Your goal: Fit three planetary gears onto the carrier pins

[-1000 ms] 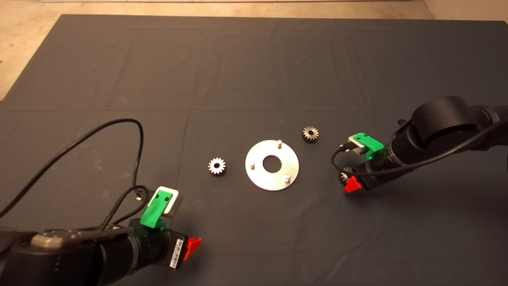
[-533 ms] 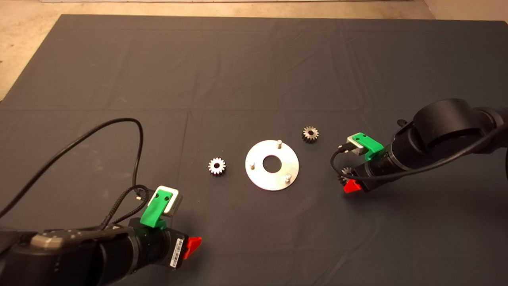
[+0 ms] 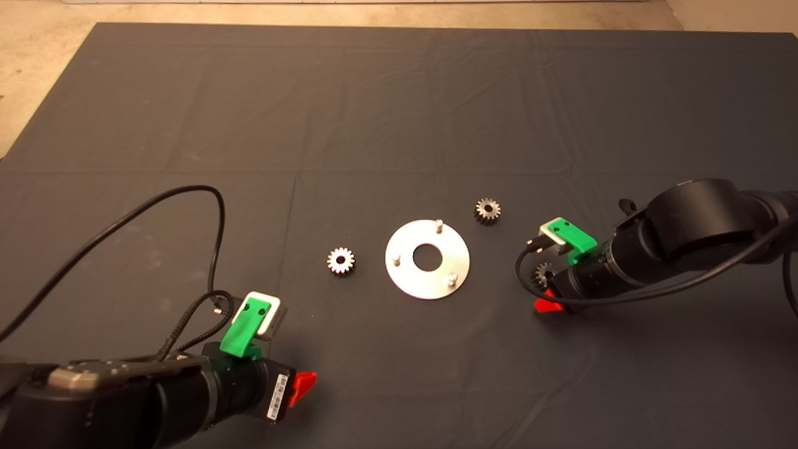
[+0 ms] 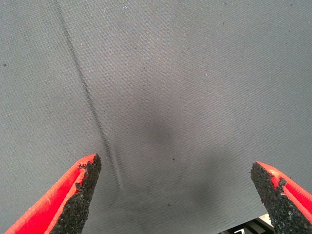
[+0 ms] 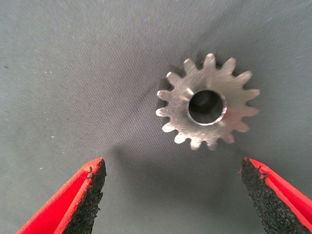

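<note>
A flat silver disc lies mid-mat with three bare carrier pins standing on it. One planetary gear lies left of the disc, another behind its right side. The third gear lies flat to the disc's right, directly under my right gripper. That gripper hangs low and open, the gear just ahead of its fingertips and not touched. My left gripper rests open at the near left over bare mat.
The dark mat covers the table, with a fold line running across it. A black cable loops from the left arm over the mat. Pale floor shows beyond the mat's far left edge.
The right arm has sunk lower and slightly towards the near edge, exposing more of the gear under it. The left arm, disc and other gears are unmoved.
</note>
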Controlling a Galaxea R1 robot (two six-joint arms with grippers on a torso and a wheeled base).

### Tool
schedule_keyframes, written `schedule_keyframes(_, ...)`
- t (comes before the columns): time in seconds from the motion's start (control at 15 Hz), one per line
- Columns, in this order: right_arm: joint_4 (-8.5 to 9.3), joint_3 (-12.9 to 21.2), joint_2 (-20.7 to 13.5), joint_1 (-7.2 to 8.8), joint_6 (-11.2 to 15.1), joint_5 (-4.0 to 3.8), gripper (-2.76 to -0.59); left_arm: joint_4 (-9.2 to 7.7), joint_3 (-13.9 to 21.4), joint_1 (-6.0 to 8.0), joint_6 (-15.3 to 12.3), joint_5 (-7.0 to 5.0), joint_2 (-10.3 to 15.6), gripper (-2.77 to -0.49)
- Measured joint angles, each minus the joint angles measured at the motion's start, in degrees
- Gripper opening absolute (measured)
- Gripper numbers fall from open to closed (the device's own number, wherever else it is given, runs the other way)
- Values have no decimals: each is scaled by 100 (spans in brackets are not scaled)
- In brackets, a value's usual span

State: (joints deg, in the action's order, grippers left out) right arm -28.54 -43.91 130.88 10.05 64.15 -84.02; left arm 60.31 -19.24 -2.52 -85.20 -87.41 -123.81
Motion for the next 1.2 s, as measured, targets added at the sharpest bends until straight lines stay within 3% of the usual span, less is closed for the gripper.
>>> schedule_keyframes(0.27, -161, -10, -5, -24, -4, 1, -131, 2, 0, 0, 0, 0, 0, -104)
schedule_keyframes(0.87, -232, -148, -6, 1, -21, 1, -131, 79, 0, 0, 0, 0, 0, -104)
schedule_keyframes(1.2, -500, -149, -6, 1, -15, 0, -131, 83, 0, 0, 0, 0, 3, -104)
